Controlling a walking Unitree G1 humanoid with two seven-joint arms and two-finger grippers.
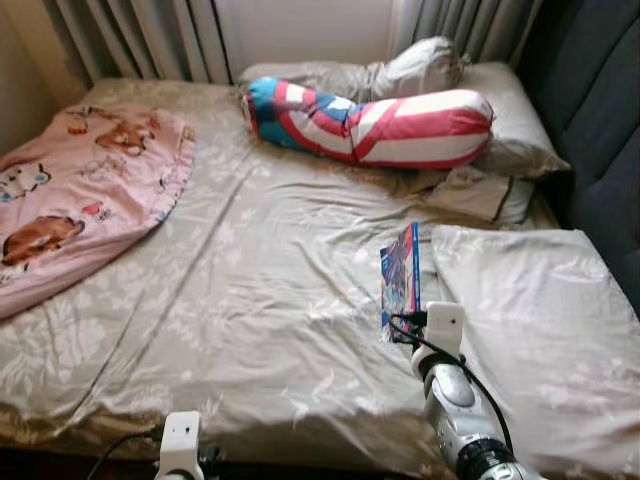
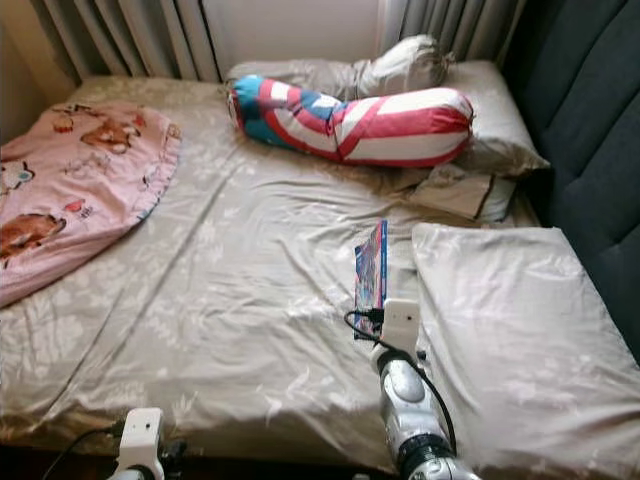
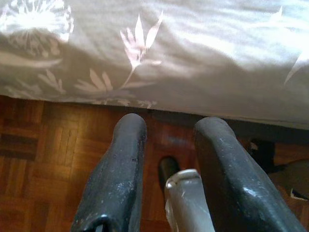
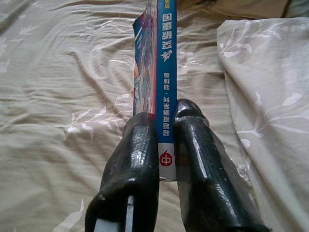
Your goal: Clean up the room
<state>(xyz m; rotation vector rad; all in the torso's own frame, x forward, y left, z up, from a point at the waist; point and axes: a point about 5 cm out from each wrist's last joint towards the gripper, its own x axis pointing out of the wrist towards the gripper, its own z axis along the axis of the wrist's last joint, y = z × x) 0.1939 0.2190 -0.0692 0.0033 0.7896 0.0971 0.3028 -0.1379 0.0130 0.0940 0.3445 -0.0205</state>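
Your right end effector (image 4: 166,145) is clamped on a thin book (image 1: 400,282), spine squeezed between both black fingers, holding it upright on edge over the bed (image 1: 250,300), just left of the near pillow (image 1: 535,330). Your left end effector (image 3: 166,164) hangs low by the near edge of the bed over the wood floor (image 3: 43,159), fingers apart with nothing between them. Far side you've got a striped bolster (image 1: 380,120), and a pink blanket (image 1: 80,190) on the left.

Blue book (image 1: 401,283) upright in right gripper (image 1: 398,325) over bed (image 1: 250,300), pink blanket (image 1: 80,190)
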